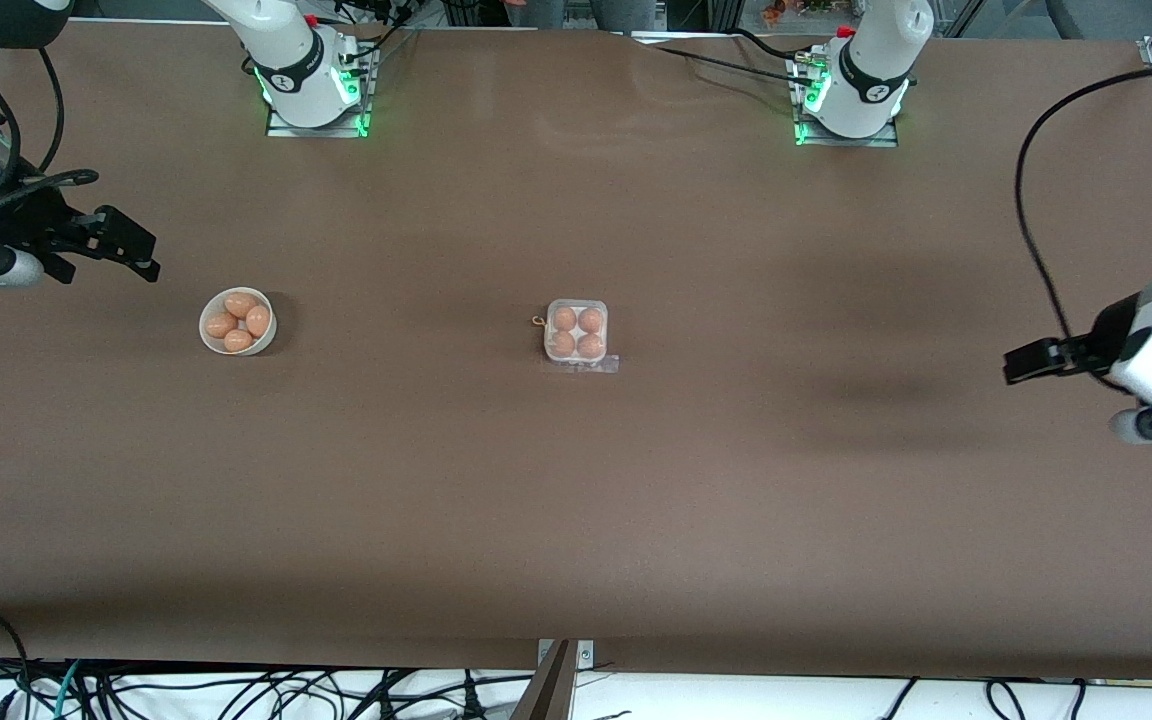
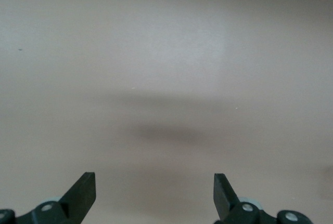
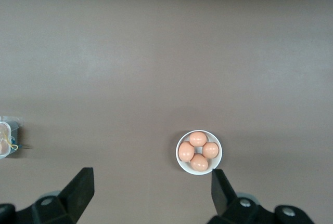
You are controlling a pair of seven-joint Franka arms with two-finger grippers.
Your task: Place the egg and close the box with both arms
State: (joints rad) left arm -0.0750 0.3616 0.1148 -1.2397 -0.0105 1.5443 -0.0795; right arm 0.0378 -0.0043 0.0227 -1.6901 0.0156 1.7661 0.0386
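The clear plastic box (image 1: 577,303) sits mid-table with several brown eggs (image 1: 564,319) in its cells and a clear flap at its nearer edge. It also shows at the edge of the right wrist view (image 3: 6,138). A white bowl (image 1: 204,323) with several more eggs (image 1: 240,303) sits toward the right arm's end. My right gripper (image 1: 116,272) hangs open and empty over bare table near the bowl (image 3: 178,143). My left gripper (image 1: 1014,364) hangs open and empty over bare table at the left arm's end, well away from the box.
The brown table (image 1: 576,520) is bare around the box and bowl. Both arm bases (image 1: 311,75) stand at the edge farthest from the front camera. Cables lie along the nearest edge (image 1: 236,690).
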